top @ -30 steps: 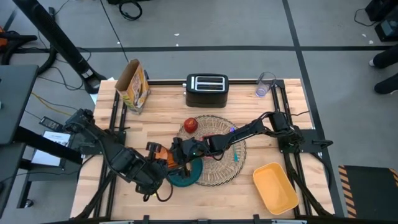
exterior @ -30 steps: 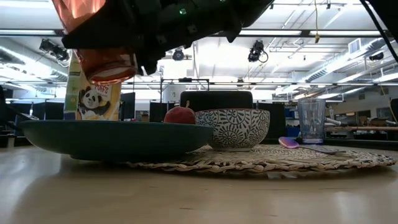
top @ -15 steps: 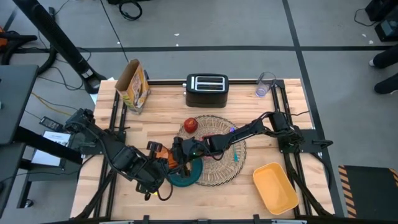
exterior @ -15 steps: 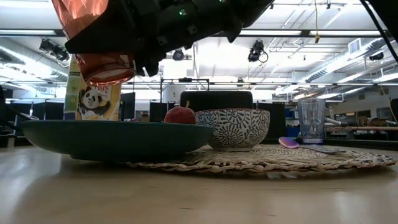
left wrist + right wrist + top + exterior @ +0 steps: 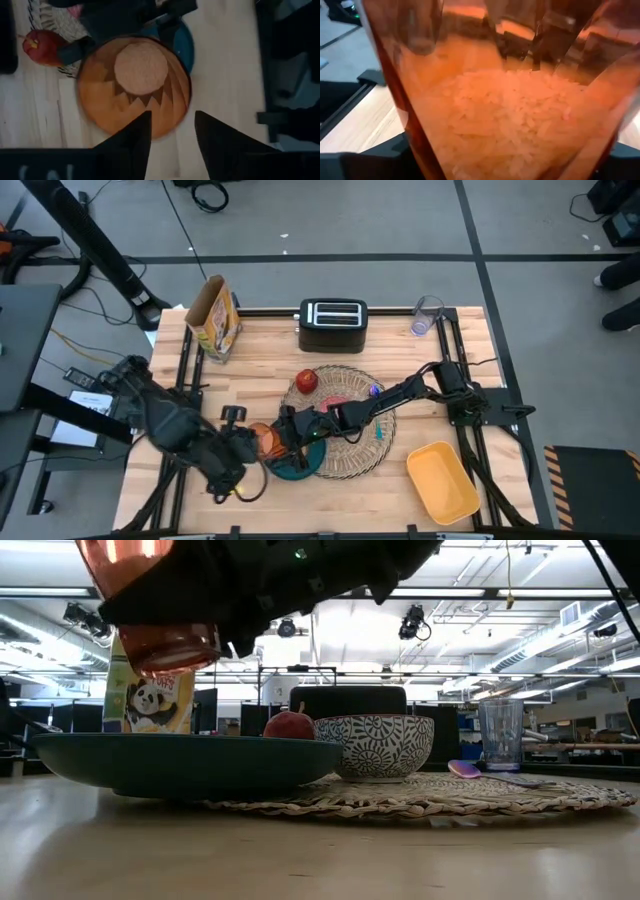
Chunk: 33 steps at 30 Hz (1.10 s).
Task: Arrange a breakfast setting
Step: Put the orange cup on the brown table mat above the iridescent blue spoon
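Observation:
An orange cup (image 5: 263,438) with pale grains inside (image 5: 500,115) hangs over the left part of the teal plate (image 5: 180,765), held by my right gripper (image 5: 284,430). My left gripper (image 5: 172,117) stands open just above the cup's mouth and touches nothing. The plate lies with one side on the round woven placemat (image 5: 350,442). On the mat are a red apple (image 5: 306,380), a small patterned bowl (image 5: 375,745) and a blue spoon (image 5: 379,431). My right gripper has the orange cup between its two fingers, one on each side. It reaches in from the table's right side, slanting slightly down. The cup leans to the left, mouth up, lifted clear of the plate and the table (image 5: 150,610).
A black toaster (image 5: 333,323) and a cereal box (image 5: 215,318) stand at the far edge, and a clear cup (image 5: 425,315) at the far right. A yellow tub (image 5: 443,480) sits at the near right. Bare wood shows at the near left (image 5: 160,500).
My left gripper has opened and let go of the orange cup, then risen and drawn back toward the table's left edge. The cup has stayed tilted above the plate in my right gripper.

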Tool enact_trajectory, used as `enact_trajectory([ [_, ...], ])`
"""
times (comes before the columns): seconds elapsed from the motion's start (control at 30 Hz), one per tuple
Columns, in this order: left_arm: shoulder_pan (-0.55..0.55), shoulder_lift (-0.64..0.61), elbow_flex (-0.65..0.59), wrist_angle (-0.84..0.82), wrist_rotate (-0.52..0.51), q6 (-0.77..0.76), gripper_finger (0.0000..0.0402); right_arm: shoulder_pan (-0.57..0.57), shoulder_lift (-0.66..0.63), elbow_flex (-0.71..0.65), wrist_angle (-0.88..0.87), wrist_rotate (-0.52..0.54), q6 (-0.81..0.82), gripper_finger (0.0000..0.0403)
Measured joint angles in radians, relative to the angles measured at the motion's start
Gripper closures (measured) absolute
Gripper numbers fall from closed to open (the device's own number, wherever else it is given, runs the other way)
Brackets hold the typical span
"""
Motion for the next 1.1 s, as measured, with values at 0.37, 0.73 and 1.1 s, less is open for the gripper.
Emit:
enact_trajectory([
  [0.37,-0.227,-0.151,0.013,0.054,-0.430,-0.074,0.0241,0.016,-0.372,-0.426,0.156,0.205,0.043,0.0073],
  [0.73,-0.214,-0.223,-0.326,0.275,-0.726,-0.070,0.0242,-0.119,-0.767,-1.014,0.469,0.468,0.103,0.0073],
  [1.1,-0.041,-0.278,-0.682,0.552,-0.710,-0.171,0.0242,-0.422,-0.668,-1.097,0.562,0.109,0.095,0.0073],
])
